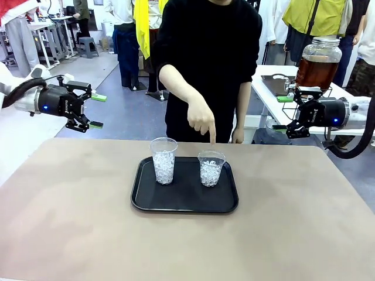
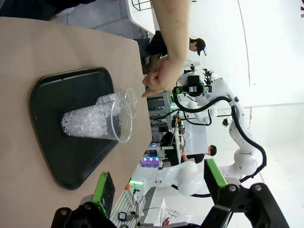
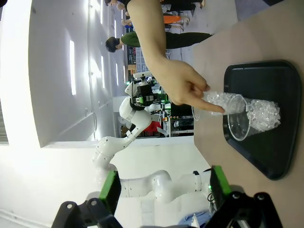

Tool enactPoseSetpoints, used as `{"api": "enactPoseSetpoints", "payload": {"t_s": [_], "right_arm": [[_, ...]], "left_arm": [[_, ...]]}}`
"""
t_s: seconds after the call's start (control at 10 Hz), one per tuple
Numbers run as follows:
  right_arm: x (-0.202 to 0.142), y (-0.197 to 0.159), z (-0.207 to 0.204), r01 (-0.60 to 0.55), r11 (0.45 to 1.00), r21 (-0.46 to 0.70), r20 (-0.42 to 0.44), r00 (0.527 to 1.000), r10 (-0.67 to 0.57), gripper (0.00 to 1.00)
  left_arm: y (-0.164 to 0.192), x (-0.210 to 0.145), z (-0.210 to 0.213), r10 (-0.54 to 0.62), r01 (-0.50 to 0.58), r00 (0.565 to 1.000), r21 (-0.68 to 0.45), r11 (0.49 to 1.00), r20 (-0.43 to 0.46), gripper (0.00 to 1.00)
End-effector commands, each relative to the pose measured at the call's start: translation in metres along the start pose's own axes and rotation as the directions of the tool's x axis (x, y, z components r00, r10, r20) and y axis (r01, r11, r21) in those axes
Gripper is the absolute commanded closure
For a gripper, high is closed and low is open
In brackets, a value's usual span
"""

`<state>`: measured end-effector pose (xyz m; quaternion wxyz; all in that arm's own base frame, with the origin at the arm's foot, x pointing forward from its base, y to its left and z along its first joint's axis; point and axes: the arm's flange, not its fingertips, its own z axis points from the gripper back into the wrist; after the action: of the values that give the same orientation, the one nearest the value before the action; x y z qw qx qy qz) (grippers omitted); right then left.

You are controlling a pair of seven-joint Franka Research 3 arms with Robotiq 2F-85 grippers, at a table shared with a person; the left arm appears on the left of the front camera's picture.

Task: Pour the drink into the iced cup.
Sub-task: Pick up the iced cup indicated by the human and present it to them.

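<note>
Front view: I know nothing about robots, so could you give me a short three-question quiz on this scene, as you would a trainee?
1. True or false: the taller cup and the shorter cup both stand on the black tray with ice in them.
2. The person's hand points a finger down at: A the taller cup; B the shorter cup; C the tray's near edge.
3. Fill in: the robot's left hand and right hand, raised at either side, are both ____ and hold nothing.
Key: 1 true; 2 B; 3 open.
</note>
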<state>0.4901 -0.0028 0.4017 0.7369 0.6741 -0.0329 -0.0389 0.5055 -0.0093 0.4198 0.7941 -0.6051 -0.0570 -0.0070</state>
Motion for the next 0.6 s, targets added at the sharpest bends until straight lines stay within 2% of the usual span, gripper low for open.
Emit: {"api": "enactPoseSetpoints", "payload": {"t_s": [0.0,0.5], "right_arm": [[-0.0003,0.0021,0.0008,-0.004,1.000,0.000,0.002,1.000,0.004,0.00],[-0.0003,0.0021,0.0008,-0.004,1.000,0.000,0.002,1.000,0.004,0.00]], "left_arm": [[0.0000,-0.0019,0.0006,-0.001,0.001,1.000,0.003,1.000,0.003,0.00],[0.0000,-0.0019,0.0006,-0.001,0.001,1.000,0.003,1.000,0.003,0.00]]}}
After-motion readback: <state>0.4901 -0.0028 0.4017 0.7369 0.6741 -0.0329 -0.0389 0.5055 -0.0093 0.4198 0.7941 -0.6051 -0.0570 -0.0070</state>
